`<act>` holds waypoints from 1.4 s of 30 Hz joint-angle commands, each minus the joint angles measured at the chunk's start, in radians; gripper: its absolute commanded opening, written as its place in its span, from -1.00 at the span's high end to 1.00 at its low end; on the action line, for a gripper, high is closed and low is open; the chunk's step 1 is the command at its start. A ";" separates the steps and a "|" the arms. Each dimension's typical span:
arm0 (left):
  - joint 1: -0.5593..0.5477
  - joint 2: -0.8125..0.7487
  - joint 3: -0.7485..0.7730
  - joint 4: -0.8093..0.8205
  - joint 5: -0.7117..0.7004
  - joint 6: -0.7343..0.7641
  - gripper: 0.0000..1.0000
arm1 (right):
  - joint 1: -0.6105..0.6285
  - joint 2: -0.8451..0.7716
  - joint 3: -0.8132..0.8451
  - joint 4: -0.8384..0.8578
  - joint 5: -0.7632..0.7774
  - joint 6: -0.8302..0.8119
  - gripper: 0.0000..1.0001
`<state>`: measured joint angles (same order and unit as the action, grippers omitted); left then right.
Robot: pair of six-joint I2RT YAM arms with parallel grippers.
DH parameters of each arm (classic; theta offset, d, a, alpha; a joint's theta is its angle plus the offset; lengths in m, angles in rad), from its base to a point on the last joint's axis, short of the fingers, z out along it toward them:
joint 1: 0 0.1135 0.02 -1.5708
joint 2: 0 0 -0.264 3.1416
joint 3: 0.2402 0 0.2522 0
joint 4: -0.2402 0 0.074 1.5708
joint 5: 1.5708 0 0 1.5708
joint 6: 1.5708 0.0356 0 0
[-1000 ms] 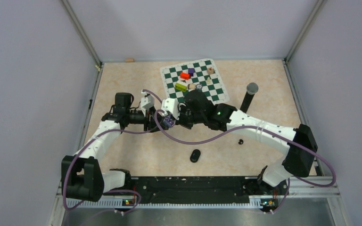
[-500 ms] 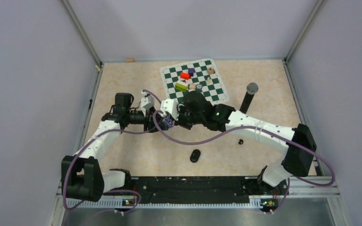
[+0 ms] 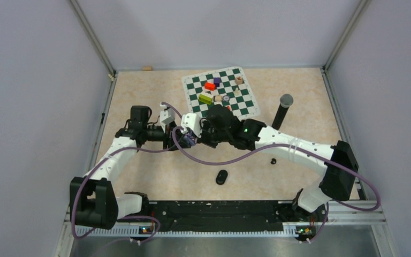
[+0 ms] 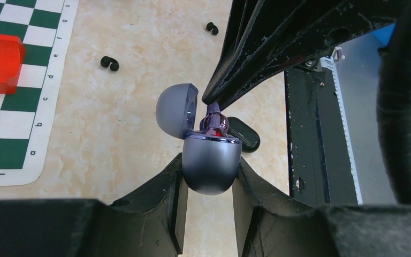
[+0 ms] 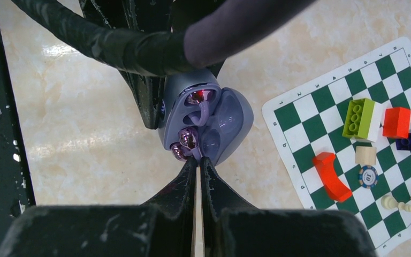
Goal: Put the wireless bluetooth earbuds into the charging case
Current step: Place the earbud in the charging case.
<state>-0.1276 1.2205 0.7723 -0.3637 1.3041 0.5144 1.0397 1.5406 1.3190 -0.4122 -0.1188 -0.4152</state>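
My left gripper (image 4: pixel 208 171) is shut on the rounded base of a pale purple charging case (image 4: pixel 211 160), held above the table with its lid (image 4: pixel 175 110) open. My right gripper (image 5: pixel 198 160) is shut on a pale purple earbud (image 5: pixel 184 142) at the case's opening (image 5: pixel 200 120). The bud also shows in the left wrist view (image 4: pixel 214 121). A second purple earbud (image 5: pixel 198 99) sits in the case's other slot. Two black earbuds (image 4: pixel 109 63) (image 4: pixel 212 28) lie on the table. In the top view both grippers meet at the case (image 3: pixel 189 138).
A shut black case (image 3: pixel 222 176) lies on the table in front of the arms, with a black bud (image 3: pixel 273 160) to its right. The chessboard (image 3: pixel 246 107) with coloured blocks (image 3: pixel 210 85) lies behind. A black upright cylinder (image 3: pixel 282 110) stands at right.
My right gripper has stayed shut at the case. The left arm holds still.
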 commanded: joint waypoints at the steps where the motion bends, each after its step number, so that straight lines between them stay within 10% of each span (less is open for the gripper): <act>1: -0.010 0.000 0.030 0.058 0.057 0.015 1.00 | 0.067 0.053 0.049 0.011 0.022 0.019 1.00; 12: -0.010 0.001 0.029 0.060 0.052 0.016 1.00 | 0.076 0.050 0.054 0.008 0.036 0.023 1.00; 24: -0.010 0.002 0.029 0.060 0.049 0.015 1.00 | 0.075 -0.056 0.076 -0.049 0.023 -0.025 0.45; 42: -0.009 -0.007 0.026 0.060 0.061 0.019 1.00 | 0.048 -0.094 0.000 0.057 0.205 -0.054 0.77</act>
<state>-0.1337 1.2289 0.7723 -0.3405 1.3212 0.5190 1.0927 1.4631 1.3411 -0.4313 0.0002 -0.4686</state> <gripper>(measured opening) 0.374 0.132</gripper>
